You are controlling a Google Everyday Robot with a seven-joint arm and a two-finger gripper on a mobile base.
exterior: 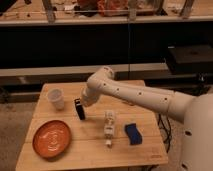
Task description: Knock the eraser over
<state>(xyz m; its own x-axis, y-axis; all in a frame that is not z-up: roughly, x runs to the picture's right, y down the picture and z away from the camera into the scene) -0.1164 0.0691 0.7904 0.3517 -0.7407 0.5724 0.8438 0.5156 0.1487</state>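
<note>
The eraser (79, 109) is a slim black block standing on the wooden table (90, 145), slightly tilted, between the pale cup (56, 98) and the white bottle-like object (108, 129). My gripper (84, 102) is at the end of the white arm, right at the eraser's upper right side, touching or almost touching its top. The arm reaches in from the right.
An orange plate (51, 137) lies at the table's front left. A blue wavy-edged block (133, 134) lies at the front right. A dark counter and shelving stand behind the table.
</note>
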